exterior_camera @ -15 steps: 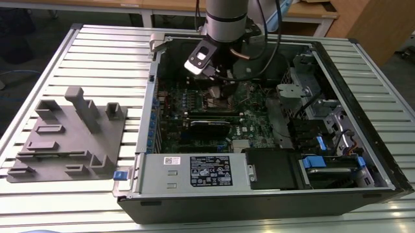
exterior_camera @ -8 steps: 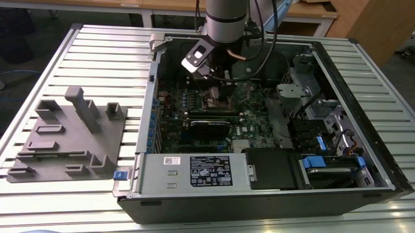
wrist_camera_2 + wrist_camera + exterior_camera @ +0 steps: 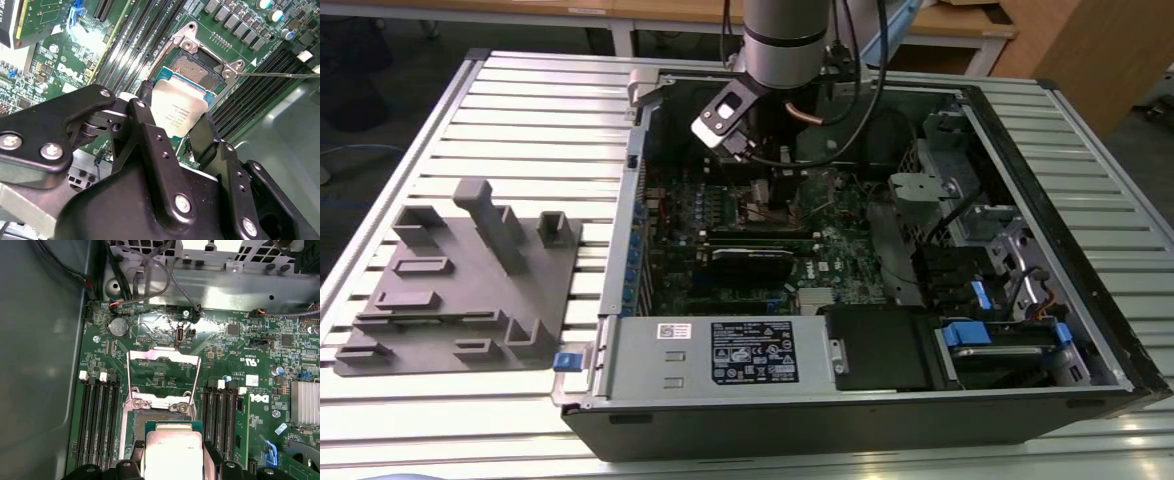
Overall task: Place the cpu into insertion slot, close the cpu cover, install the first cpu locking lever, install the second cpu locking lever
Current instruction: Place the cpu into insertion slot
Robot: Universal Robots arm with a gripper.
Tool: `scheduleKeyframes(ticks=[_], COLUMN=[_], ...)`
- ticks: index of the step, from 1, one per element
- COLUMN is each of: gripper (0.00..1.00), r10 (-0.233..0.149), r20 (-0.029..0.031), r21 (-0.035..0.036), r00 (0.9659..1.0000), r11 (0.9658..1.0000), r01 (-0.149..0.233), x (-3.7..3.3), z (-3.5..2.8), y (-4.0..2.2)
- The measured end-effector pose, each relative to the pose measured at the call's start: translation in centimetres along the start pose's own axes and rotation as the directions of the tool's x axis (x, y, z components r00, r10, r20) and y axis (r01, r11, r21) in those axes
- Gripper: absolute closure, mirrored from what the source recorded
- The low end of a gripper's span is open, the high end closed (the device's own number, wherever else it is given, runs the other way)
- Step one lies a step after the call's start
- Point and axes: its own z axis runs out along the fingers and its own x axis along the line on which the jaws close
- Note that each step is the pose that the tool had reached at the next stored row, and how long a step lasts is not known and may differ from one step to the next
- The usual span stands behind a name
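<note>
My gripper (image 3: 172,120) is shut on the cpu (image 3: 177,111), a flat square chip with a silvery top, pinched by its edges between the two black fingers. The chip hangs tilted just above the insertion slot (image 3: 196,70), whose dark centre is partly exposed beyond it. In the first wrist view the cpu (image 3: 172,450) overlaps the near part of the insertion slot (image 3: 150,417), with the gripper (image 3: 172,462) around it. The cpu cover (image 3: 165,355) is swung open, away from the socket. A thin locking lever (image 3: 280,75) sticks out sideways. In the exterior view the gripper (image 3: 774,195) reaches down into the computer case.
Black memory slots (image 3: 97,415) flank the socket on both sides. The green motherboard (image 3: 854,255) lies in an open case (image 3: 1067,230) with a power supply (image 3: 720,350) at the front. A grey fixture (image 3: 460,280) sits on the slatted table at the exterior view's left.
</note>
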Motion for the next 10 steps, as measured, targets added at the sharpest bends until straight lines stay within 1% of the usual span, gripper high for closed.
scheduleKeyframes(ticks=[1, 2, 3, 4, 10], gripper=[0.46, 0.46, 0.46, 0.46, 0.46], r10=[0.000, 0.000, 0.000, 0.000, 0.004], r20=[0.0000, -0.0001, -0.0009, -0.0010, -0.0009], r21=[0.0000, 0.0019, 0.0090, 0.0144, 0.0152], r00=[1.0000, 1.0000, 1.0000, 1.0000, 1.0000], r11=[1.0000, 1.0000, 1.0000, 0.9999, 0.9999], r01=[0.000, 0.000, 0.000, 0.000, -0.004], x=[0.00, 0.00, 0.01, 0.00, 0.00], z=[0.00, 0.01, 0.02, 0.01, 0.01], y=[0.00, 0.00, 0.01, 0.01, 0.01])
